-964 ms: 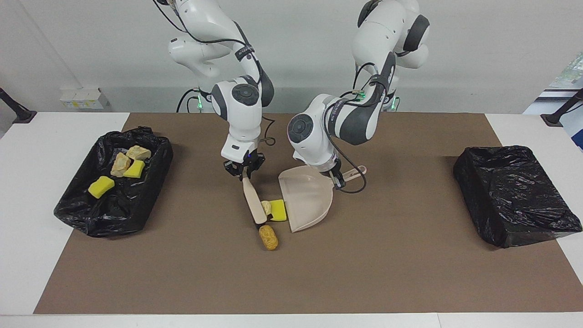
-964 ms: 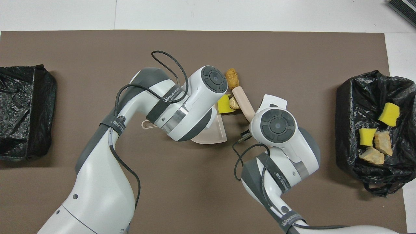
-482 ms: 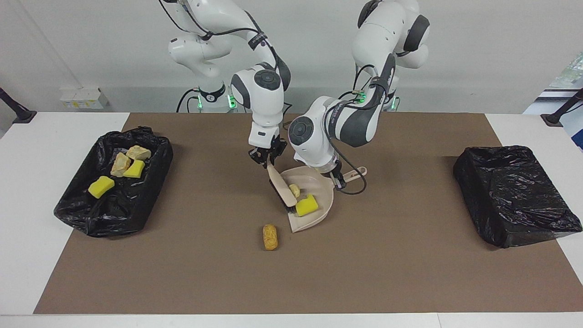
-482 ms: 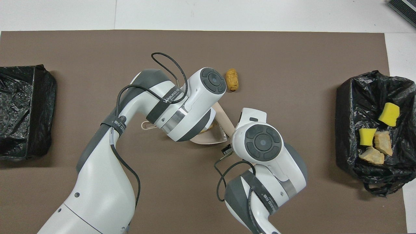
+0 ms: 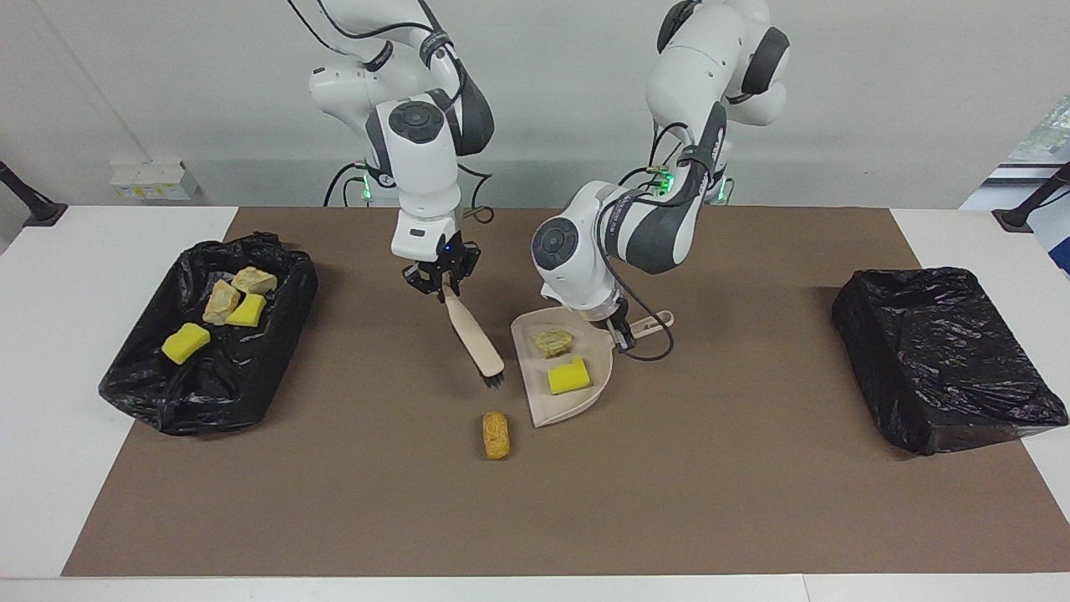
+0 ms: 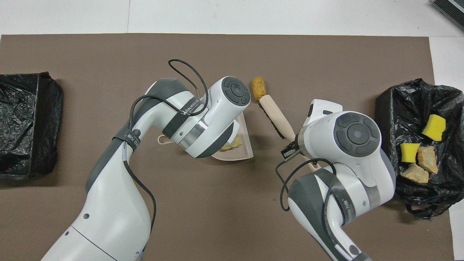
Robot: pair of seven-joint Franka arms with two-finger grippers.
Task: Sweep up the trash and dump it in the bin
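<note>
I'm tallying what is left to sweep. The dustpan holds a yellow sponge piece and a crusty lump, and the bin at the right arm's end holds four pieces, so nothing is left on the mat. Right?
Not quite. The facing view shows one orange crusty lump on the mat, beside the dustpan's open edge and just past the brush tip. The rest stands: sponge piece and lump in the pan, four pieces in that bin.

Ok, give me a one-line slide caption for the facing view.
Right gripper holds the brush beside the dustpan held by the left gripper, two pieces aboard, one orange lump unswept.
</note>
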